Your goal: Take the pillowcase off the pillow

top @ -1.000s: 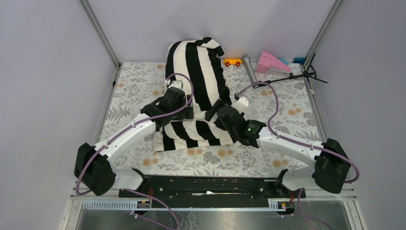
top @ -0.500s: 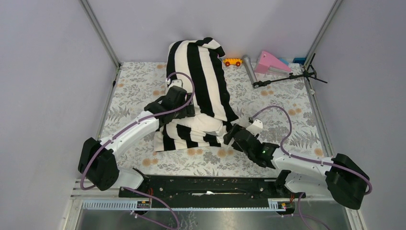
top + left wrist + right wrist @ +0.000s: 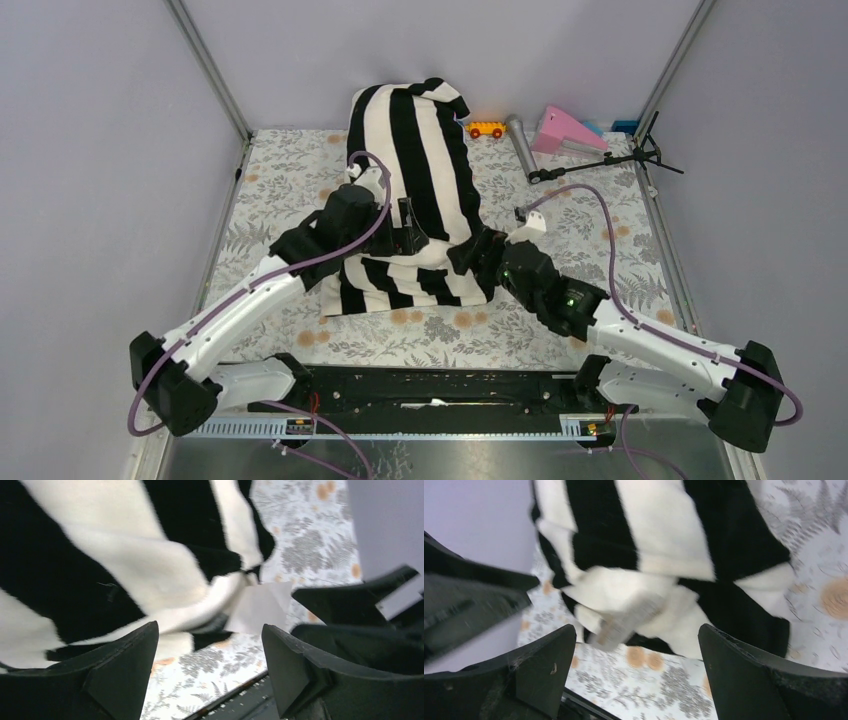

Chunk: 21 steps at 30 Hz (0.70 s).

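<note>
The black-and-white striped pillowcase (image 3: pixel 410 170) lies lengthwise down the middle of the floral cloth, its far end leaning on the back wall. I see no plain cream pillow; it is hidden or inside the cover. My left gripper (image 3: pixel 405 232) hovers over the case's near part, open, with striped fabric (image 3: pixel 125 555) beyond its fingertips and nothing between them (image 3: pixel 209 630). A white label (image 3: pixel 260 607) hangs at the case's near edge. My right gripper (image 3: pixel 478 256) is at the near right edge, open (image 3: pixel 638 630), facing the striped folds (image 3: pixel 659 545) and the label (image 3: pixel 624 622).
Along the back right lie a yellow toy car (image 3: pixel 486 128), a grey cylinder (image 3: pixel 521 143), a pink wedge (image 3: pixel 565 130) and a black tripod (image 3: pixel 610 158). Metal frame posts and grey walls bound the floral cloth (image 3: pixel 600 230). The two grippers are close together.
The right arm drew back toward the near right, then returned to the case's near right edge. The left gripper shifted slightly right. The case's near folds were rearranged.
</note>
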{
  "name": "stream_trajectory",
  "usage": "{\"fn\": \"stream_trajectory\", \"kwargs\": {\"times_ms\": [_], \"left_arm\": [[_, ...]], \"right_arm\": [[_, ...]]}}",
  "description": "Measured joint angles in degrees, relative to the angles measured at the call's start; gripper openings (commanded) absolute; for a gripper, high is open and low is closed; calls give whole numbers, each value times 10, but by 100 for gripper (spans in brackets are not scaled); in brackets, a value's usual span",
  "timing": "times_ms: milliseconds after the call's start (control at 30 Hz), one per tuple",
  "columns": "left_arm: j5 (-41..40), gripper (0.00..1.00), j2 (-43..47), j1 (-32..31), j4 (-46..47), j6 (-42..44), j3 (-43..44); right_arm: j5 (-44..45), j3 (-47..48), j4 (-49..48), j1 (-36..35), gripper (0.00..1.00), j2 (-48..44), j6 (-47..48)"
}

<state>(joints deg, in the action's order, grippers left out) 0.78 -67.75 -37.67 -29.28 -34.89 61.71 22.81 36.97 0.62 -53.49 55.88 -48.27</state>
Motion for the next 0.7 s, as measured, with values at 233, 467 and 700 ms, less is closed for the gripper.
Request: {"fn": "stream_trajectory", "kwargs": {"times_ms": [233, 467, 700], "left_arm": [[17, 80, 29, -50, -1, -30, 2], [-4, 81, -20, -59, 17, -56, -54], [-21, 83, -71, -49, 31, -62, -50]], "right_arm": [[26, 107, 36, 0, 100, 80, -19], [31, 91, 66, 5, 92, 157, -61], [30, -22, 47, 11, 75, 139, -80]]}}
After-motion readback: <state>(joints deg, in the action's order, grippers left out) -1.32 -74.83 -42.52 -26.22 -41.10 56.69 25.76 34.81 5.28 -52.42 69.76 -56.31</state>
